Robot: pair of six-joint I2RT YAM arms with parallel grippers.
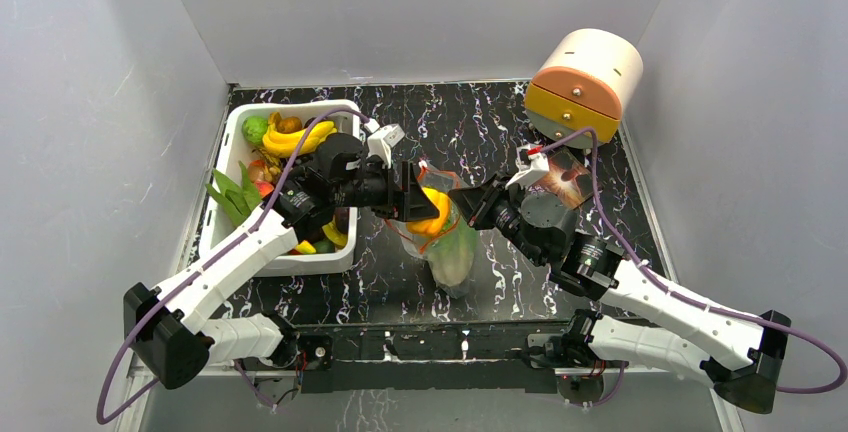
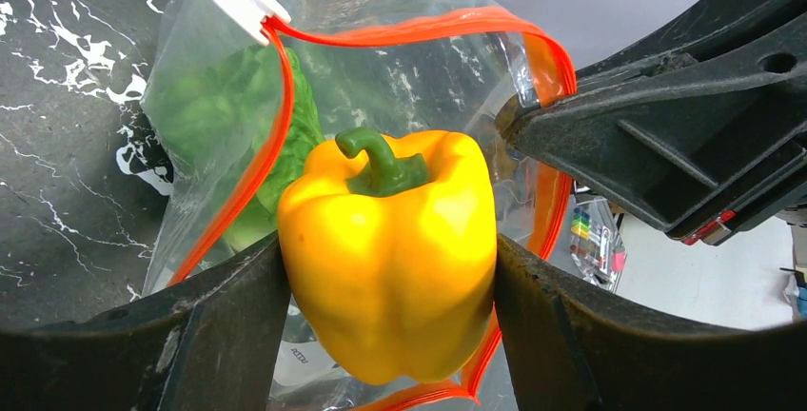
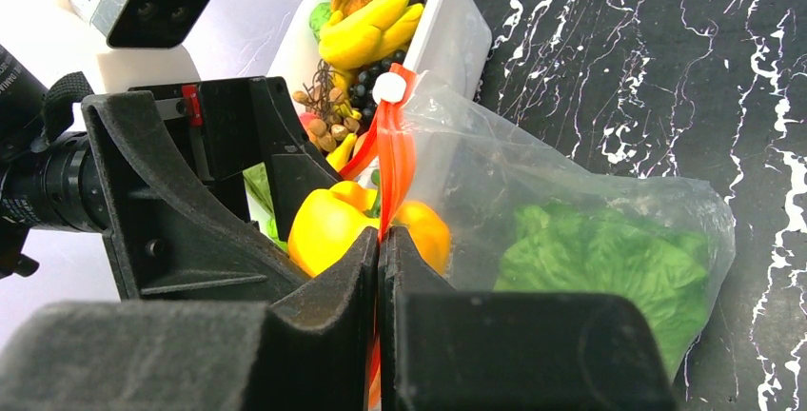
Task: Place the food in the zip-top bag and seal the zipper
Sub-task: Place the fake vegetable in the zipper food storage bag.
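Observation:
My left gripper [image 2: 390, 278] has its fingers around a yellow toy bell pepper [image 2: 390, 249] with a green stem, held in the open mouth of the clear zip-top bag [image 2: 409, 78]. The pepper also shows in the top view [image 1: 432, 214]. Green lettuce [image 2: 238, 107] lies inside the bag [image 3: 609, 259]. My right gripper [image 3: 381, 244] is shut on the bag's red-orange zipper strip [image 3: 392, 159], holding the mouth up; it shows in the top view [image 1: 462, 202]. A white slider [image 2: 246, 2] sits on the strip's end.
A white tub [image 1: 232, 152] at the left holds bananas [image 1: 298, 138] and several other toy foods. A dark brown printed packet [image 1: 565, 177] lies behind the right arm. A round orange and cream container [image 1: 585, 77] stands at the back right.

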